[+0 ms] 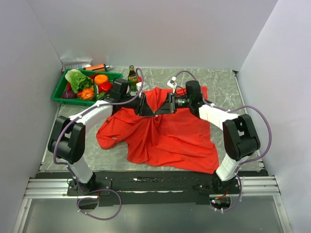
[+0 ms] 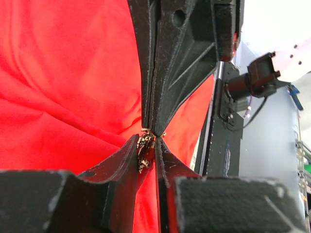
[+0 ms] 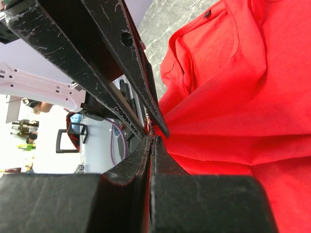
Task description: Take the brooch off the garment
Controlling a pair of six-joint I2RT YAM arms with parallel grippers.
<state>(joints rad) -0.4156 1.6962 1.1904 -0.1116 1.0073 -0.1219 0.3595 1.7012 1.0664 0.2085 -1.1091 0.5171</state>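
The red garment (image 1: 165, 136) lies crumpled in the middle of the table. It is pulled up into a peak where both grippers meet tip to tip. My left gripper (image 1: 153, 112) is shut on the brooch (image 2: 144, 148), a small gold speck held between its fingertips (image 2: 130, 145) along with a fold of red cloth. My right gripper (image 1: 159, 111) comes in from the opposite side, shut on the garment right at the brooch. Its tip shows in the left wrist view (image 2: 153, 129). In the right wrist view my right gripper (image 3: 152, 137) is closed, touching the left gripper (image 3: 155, 132).
A green tray (image 1: 60, 90) of vegetables stands at the back left. A green bottle (image 1: 132, 75) stands beside it, near the left arm. An orange-capped item (image 1: 97, 67) lies by the back wall. Walls close in on the left, back and right.
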